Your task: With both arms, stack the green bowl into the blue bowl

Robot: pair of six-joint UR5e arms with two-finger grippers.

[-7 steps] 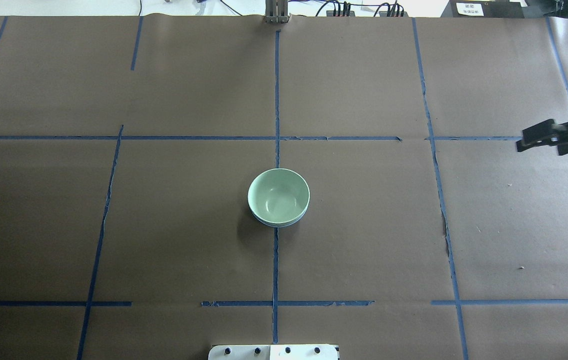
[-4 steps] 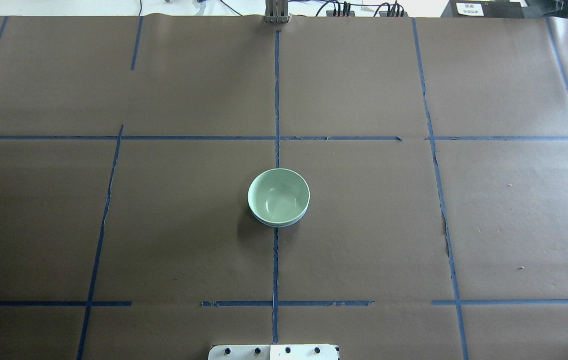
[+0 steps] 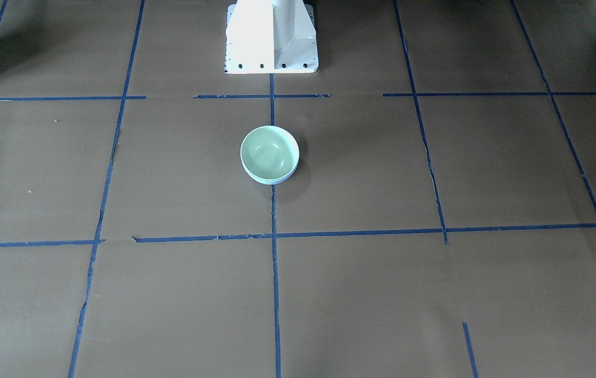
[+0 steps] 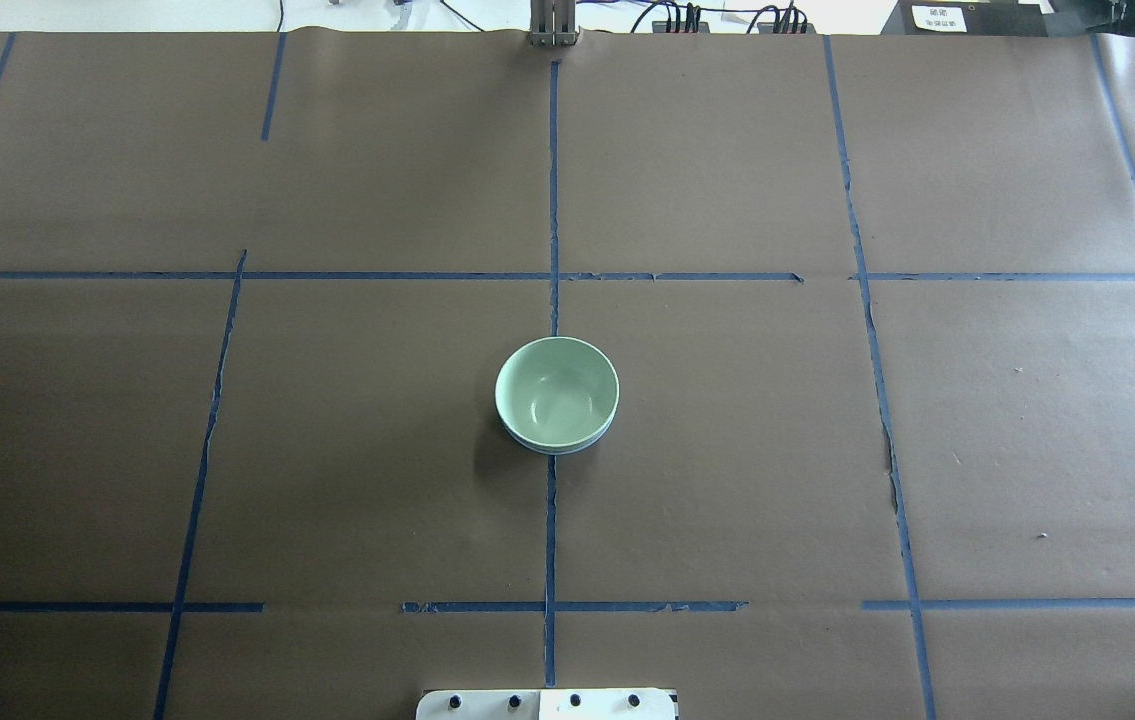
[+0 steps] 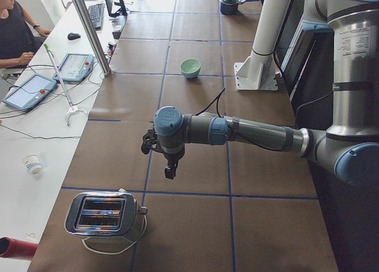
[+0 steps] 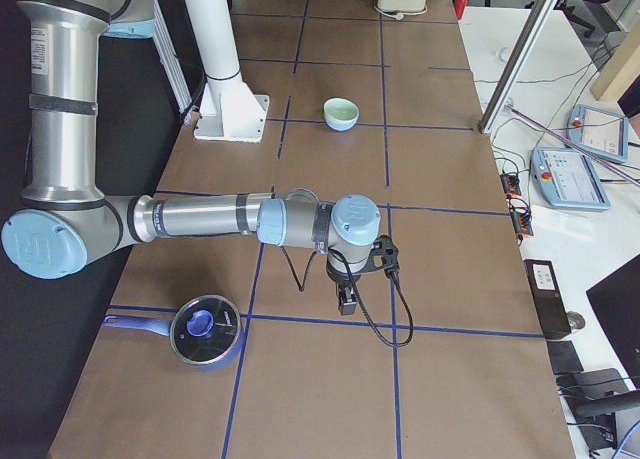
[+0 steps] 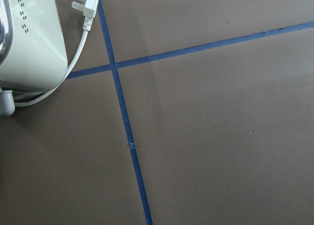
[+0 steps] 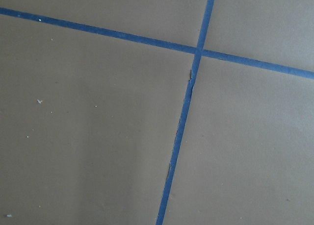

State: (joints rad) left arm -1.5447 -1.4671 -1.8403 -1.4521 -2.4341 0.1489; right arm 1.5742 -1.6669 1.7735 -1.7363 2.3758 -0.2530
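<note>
The green bowl (image 4: 556, 392) sits inside the blue bowl (image 4: 559, 450) at the middle of the tabletop (image 4: 827, 450), on the long tape line (image 4: 553, 180) that runs away from the robot. Only a thin crescent of the blue rim shows under the green one, on the side nearer the robot, so the pair looks seated and close to level. By that, the stacking looks done.

Both bowls stand upright with their mouths facing up. They are round, so neither has a long axis or a front. The only axis is the vertical one through the centre, and any approach around the rim is as good as another.

The green bowl looks stiff, smooth and glossy. I judge it light but slippery, and likely to chip if knocked. The rounded sides offer little to pinch, so the rim is the place to hold, with one finger inside and one outside. A lift there may drag the blue bowl along if the two fit snugly.

The left tool (image 5: 170, 170) hangs over bare tabletop near a toaster (image 5: 103, 214), well apart from the bowls. The right tool (image 6: 347, 301) hangs near a lidded pot (image 6: 203, 331) at the other end, also far off. Neither carries anything I can see. Whether their fingers are spread or closed, I cannot tell.
</note>
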